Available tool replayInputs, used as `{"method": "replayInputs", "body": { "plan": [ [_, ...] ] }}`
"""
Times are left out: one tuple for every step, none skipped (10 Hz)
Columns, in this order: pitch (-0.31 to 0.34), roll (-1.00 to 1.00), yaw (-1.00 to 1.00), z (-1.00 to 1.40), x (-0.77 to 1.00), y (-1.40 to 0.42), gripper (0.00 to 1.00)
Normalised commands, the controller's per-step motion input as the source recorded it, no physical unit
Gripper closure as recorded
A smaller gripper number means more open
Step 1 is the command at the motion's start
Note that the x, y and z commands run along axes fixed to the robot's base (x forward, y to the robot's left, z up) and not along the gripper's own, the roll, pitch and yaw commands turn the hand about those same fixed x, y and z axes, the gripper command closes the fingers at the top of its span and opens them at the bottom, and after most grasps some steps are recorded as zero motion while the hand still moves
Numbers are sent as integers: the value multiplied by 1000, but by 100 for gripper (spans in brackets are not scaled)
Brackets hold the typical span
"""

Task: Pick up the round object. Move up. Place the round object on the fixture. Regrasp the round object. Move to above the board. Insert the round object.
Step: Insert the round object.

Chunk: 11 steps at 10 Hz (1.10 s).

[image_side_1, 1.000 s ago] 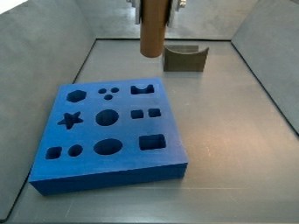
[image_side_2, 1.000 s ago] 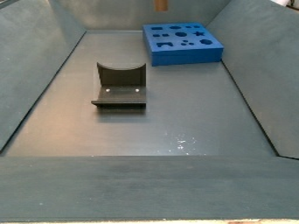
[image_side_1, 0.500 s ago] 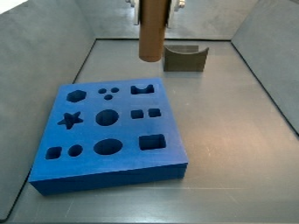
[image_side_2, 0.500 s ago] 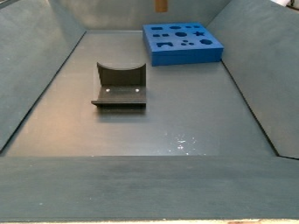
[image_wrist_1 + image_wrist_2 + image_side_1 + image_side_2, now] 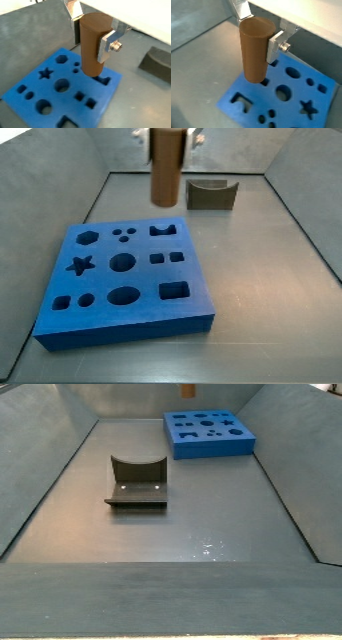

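Observation:
My gripper [image 5: 91, 36] is shut on the round object [image 5: 92, 47], a long brown cylinder peg that hangs upright between the silver fingers [image 5: 105, 46]. Both wrist views show it held above the far edge of the blue board [image 5: 57, 97]; it also shows in a wrist view [image 5: 254, 50] with the board [image 5: 288, 102] below. In a side view the peg [image 5: 164, 170] hangs from the gripper [image 5: 167, 136] beyond the board [image 5: 123, 278], left of the fixture [image 5: 211, 195]. The gripper is out of view in the other side view showing board [image 5: 209, 432] and fixture [image 5: 136, 482].
Grey walls slope up round the grey floor [image 5: 267, 278]. The fixture [image 5: 157, 62] stands apart from the board, on bare floor. The board has star, hexagon, round, square and oval holes.
The gripper with the peg has moved left and a little lower in the side view, toward the board's far edge. Board and fixture have not moved.

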Motion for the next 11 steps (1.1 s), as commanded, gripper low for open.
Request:
{"method": "replayInputs", "body": {
  "plan": [
    [-131,0,-34,-37,-380,-203,100],
    [-126,0,-29,-20,-326,-163,100],
    [-100,0,0,-234,-289,-214,100],
    [-77,0,0,-354,-303,-271,100],
    [-109,0,0,-486,-314,-386,100],
    [-49,0,0,-414,-217,-231,100],
    [0,0,0,-20,-37,-29,100],
    [0,0,0,-154,-6,-37,100],
    [0,-371,9,-623,111,77,100],
    [117,-551,0,-597,3,103,100],
    [0,9,0,0,0,0,100]
  ]
}}
